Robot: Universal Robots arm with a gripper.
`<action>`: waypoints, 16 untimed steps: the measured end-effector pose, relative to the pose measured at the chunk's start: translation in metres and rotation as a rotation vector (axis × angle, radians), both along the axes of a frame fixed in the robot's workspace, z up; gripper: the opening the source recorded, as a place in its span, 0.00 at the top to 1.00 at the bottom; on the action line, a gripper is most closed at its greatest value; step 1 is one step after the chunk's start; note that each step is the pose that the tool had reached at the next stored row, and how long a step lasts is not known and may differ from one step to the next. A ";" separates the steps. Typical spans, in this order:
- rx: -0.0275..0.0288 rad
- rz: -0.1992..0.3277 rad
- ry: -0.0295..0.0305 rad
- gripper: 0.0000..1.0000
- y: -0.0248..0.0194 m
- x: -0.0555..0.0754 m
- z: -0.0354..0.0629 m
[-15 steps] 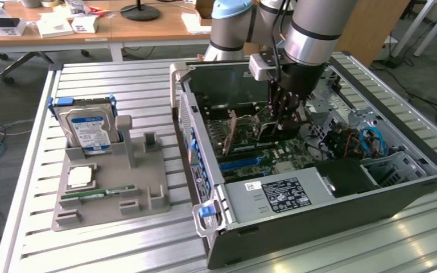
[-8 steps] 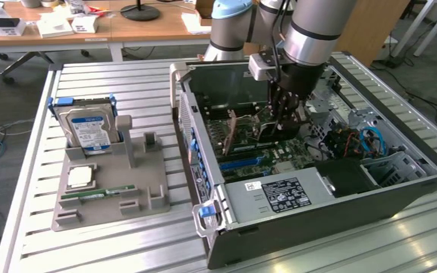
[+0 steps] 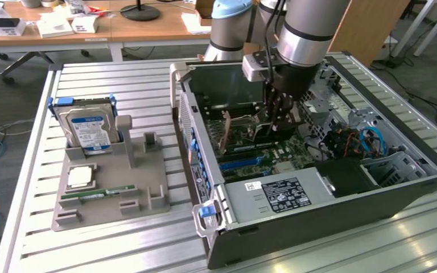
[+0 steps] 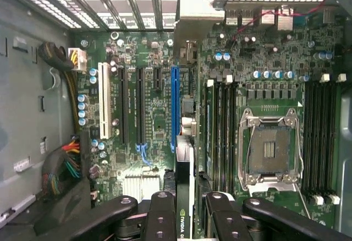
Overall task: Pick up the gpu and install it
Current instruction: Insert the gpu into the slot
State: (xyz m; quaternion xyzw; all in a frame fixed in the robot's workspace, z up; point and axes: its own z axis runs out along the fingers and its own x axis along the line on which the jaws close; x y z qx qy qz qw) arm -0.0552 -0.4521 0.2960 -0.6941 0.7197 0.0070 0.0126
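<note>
While the arm reaches down into the open case [image 3: 340, 222], the gripper [image 3: 279, 128] is pinching the gpu [image 3: 258, 129] and holding it over the motherboard [image 3: 283, 152]. In the wrist view, 2 black fingers [image 4: 159, 213] stand on either side of the gripper [image 4: 184, 201], pressed against the card's faces. The gpu [image 4: 183, 222] shows edge-on between them, with a green logo on its dark upper edge.

The card runs in line with the long blue slot [image 4: 175, 106] on the motherboard [image 4: 157, 158]. Its visible end overlaps the near end of that slot. Whether its edge connector touches the slot cannot be told. Black slots lie just beside the blue one, and an empty CPU socket [image 4: 270, 150] sits between banks of memory slots on the far side of the card.

On the exterior view's left, well apart from the case, a grey holder [image 3: 116, 196] rests on the slatted table [image 3: 127, 85]. It carries a hard drive [image 3: 89, 128] standing upright, a CPU [image 3: 80, 176] lying flat, and a RAM stick [image 3: 97, 194] lying just beside the CPU.
</note>
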 end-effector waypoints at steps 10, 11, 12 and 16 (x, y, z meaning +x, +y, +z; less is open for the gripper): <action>0.0000 0.017 -0.0030 0.74 -0.0001 -0.001 -0.0021; 0.0000 0.017 -0.0030 0.74 -0.0002 -0.001 -0.0028; -0.0001 0.017 -0.0030 0.74 -0.0003 -0.002 -0.0033; -0.0001 0.018 -0.0029 0.74 -0.0008 -0.003 -0.0057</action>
